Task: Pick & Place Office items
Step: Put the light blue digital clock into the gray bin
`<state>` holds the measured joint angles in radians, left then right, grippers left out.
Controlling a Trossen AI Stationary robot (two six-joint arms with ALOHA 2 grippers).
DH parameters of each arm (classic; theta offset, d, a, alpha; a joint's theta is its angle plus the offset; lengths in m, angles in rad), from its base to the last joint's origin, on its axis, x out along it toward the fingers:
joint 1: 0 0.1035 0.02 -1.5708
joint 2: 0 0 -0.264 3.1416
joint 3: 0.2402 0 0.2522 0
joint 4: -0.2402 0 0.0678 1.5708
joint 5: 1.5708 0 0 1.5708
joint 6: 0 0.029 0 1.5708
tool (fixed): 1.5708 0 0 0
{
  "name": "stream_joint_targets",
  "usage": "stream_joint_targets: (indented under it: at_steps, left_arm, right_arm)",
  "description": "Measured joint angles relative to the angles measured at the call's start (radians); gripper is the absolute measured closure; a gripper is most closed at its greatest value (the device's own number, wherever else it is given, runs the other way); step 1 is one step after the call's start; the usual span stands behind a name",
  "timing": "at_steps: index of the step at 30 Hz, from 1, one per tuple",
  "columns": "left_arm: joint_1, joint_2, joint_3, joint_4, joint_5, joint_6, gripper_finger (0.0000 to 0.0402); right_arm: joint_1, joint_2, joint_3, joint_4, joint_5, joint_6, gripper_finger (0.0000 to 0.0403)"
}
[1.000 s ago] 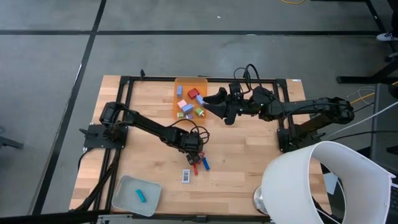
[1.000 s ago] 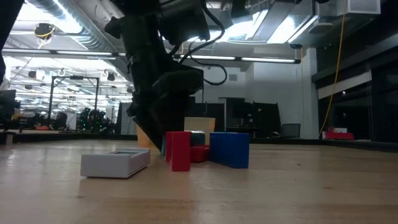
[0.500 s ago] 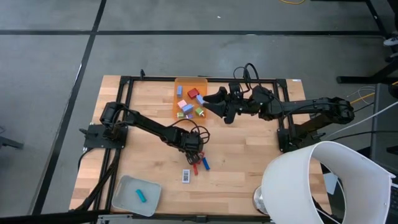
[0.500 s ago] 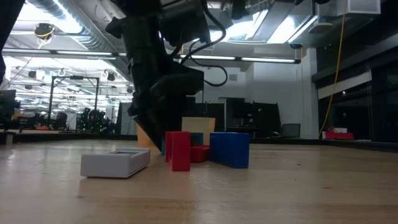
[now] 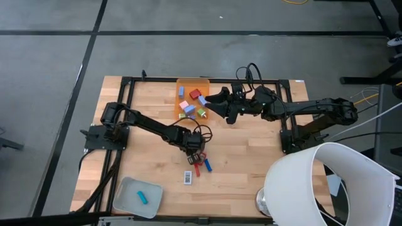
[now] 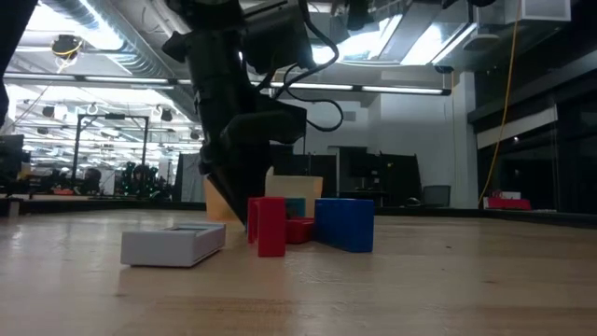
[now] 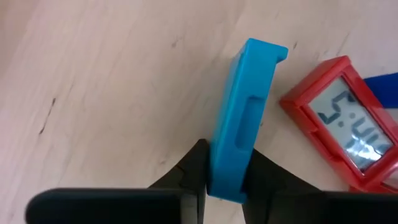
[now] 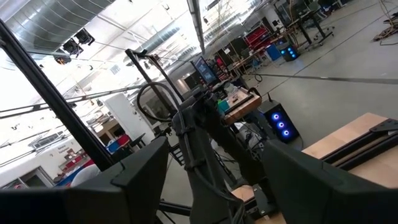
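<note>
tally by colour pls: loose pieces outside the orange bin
Light blue flat plastic pieces: 2, one in the left end effector, one in the pale grey shallow tray
Red plastic pieces: 2, an upright block and a clock-faced slab
Dark blue block: 1
White flat rectangle: 1
Total: 6

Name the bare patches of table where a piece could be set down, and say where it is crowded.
Bare wood lies between the orange bin and the table's left edge, and right of the blue piece. It is crowded around the left gripper, shut on a teal piece beside the red piece and white piece.
</note>
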<state>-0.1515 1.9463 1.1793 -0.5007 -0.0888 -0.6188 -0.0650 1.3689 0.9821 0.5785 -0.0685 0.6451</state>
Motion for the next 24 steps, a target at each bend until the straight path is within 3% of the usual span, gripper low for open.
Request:
stream_joint_targets:
  at_steps: [7,12,19,24]
  left_arm:
    - [0.014,-0.055,-0.004,-0.04,0.105,0.017,0.0347]
    - [0.002,-0.098,-0.022,-0.043,0.086,0.014,0.0347]
    - [-0.037,-0.28,-0.227,0.239,0.05,-0.153,0.0347]
    - [-0.053,-0.442,-0.353,0.297,0.0,-0.194,0.0347]
  right_arm:
    - [0.0,0.0,0.0,0.0,0.02,-0.002,0.0142]
    - [0.0,0.0,0.0,0.01,0.026,-0.001,0.0142]
    - [0.0,0.0,0.0,0.054,0.027,-0.001,0.0142]
    - [0.0,0.0,0.0,0.1,0.027,-0.002,0.0142]
